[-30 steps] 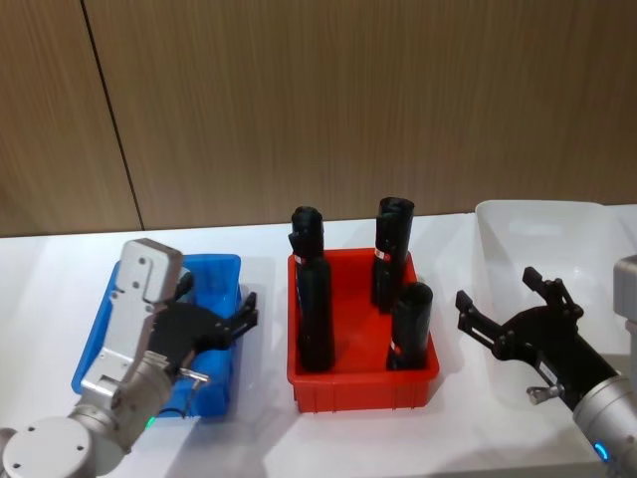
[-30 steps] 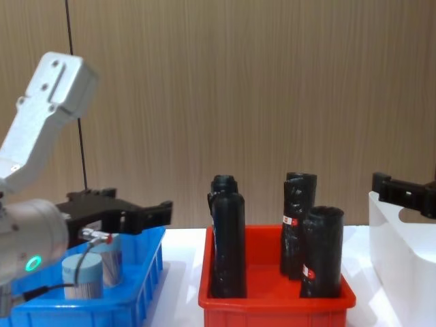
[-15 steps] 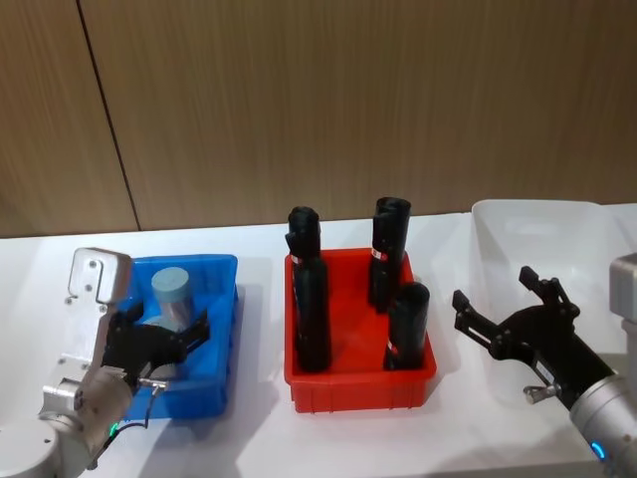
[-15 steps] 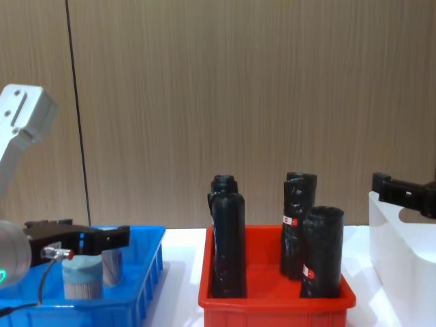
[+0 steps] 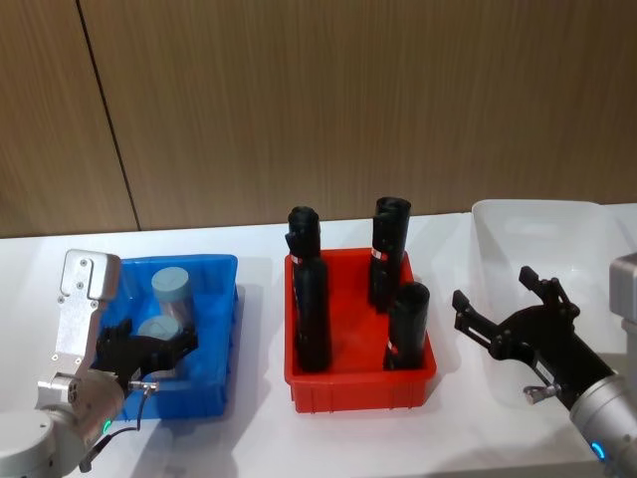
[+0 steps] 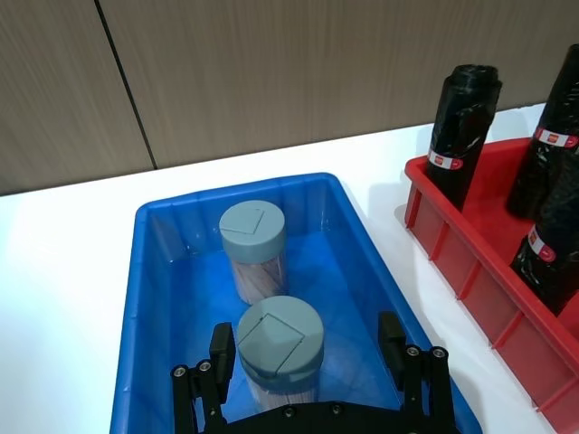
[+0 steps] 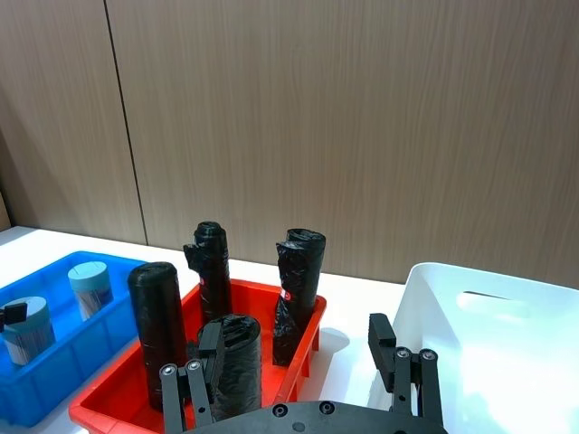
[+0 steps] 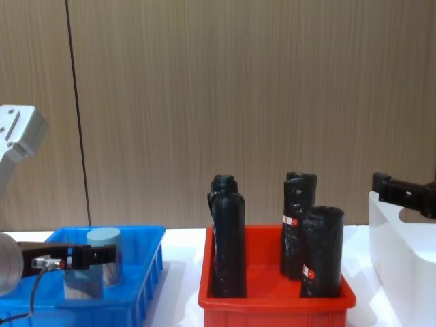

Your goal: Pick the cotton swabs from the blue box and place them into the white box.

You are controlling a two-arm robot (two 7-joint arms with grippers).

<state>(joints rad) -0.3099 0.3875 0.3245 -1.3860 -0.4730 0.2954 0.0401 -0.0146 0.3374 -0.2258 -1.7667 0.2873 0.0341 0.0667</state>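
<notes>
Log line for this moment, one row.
left end effector: open, straddling near cotton swabs in blue box | right end effector: open, at white box | phase: pre-grasp

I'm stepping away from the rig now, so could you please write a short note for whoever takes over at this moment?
Left claw: open, down inside the blue box, one finger on each side of the nearer swab tub, not closed on it.
Right claw: open, holding nothing, hovering at the white box's left side.
Things: the nearer swab tub and the farther tub both stand upright in the blue box. A red bin sits between the two boxes.
Done: nothing gripped, and no tub in the visible part of the white box.
Left: grip the nearer swab tub, carry it to the white box, then probably the farther tub.
</notes>
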